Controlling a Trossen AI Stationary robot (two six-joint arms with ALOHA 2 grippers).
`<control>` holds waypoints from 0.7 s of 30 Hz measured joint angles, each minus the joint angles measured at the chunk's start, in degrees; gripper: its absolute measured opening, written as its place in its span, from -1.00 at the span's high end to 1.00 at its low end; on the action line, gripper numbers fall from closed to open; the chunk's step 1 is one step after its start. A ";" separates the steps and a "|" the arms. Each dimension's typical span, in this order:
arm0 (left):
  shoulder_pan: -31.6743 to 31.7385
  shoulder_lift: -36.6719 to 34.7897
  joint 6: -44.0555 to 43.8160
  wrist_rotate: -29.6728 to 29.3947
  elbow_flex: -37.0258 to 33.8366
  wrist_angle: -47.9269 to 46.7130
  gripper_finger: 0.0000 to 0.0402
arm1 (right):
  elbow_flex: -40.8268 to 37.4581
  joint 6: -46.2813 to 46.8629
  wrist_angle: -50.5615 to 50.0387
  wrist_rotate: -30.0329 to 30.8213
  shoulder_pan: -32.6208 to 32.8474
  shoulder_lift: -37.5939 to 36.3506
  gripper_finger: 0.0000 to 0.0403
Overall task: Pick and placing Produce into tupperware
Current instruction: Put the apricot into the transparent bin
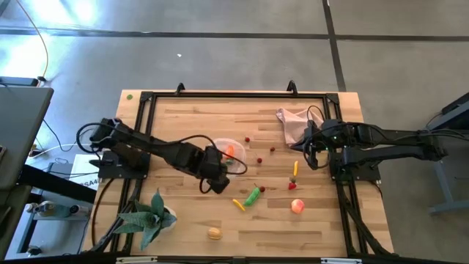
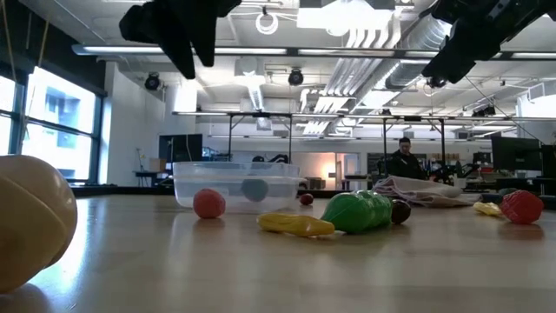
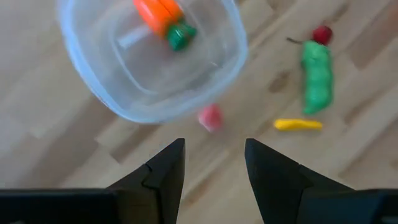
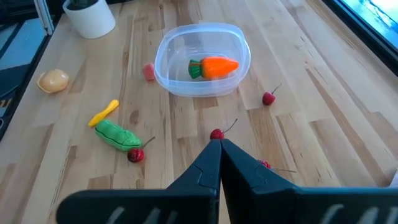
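The clear round tupperware (image 1: pixel 230 152) stands mid-table with an orange carrot (image 4: pixel 214 67) lying inside. My left gripper (image 3: pixel 214 144) is open and empty, held above the table just near of the tub, over a small pink-red piece (image 3: pixel 210 116) that lies beside the tub's wall. My right gripper (image 4: pixel 219 149) is shut and empty, held above the table's right side by the pink cloth (image 1: pixel 293 121). A green pepper (image 1: pixel 253 196), yellow pieces (image 1: pixel 239 204), a peach fruit (image 1: pixel 297 206), a tan lump (image 1: pixel 214 233) and red berries (image 1: pixel 272 149) lie loose on the wood.
A green spiky plant in a white pot (image 1: pixel 150 216) stands at the near left. A black frame (image 1: pixel 220 95) runs along the table's edges. Another yellow piece (image 1: pixel 295 169) and a red fruit (image 1: pixel 293 185) lie right of centre. Bare wood shows at the far left.
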 joint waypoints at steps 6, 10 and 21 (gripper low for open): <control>-1.09 1.50 -1.94 1.82 -0.35 3.23 0.22 | 0.00 0.10 -0.08 -0.01 -0.01 0.00 1.00; -2.43 2.77 -3.44 0.66 -2.10 5.43 0.22 | 0.00 0.01 0.03 -0.01 -0.01 0.03 1.00; -4.27 6.44 -12.90 -3.55 -7.58 19.03 0.22 | -0.02 0.10 -0.01 0.00 -0.01 0.01 1.00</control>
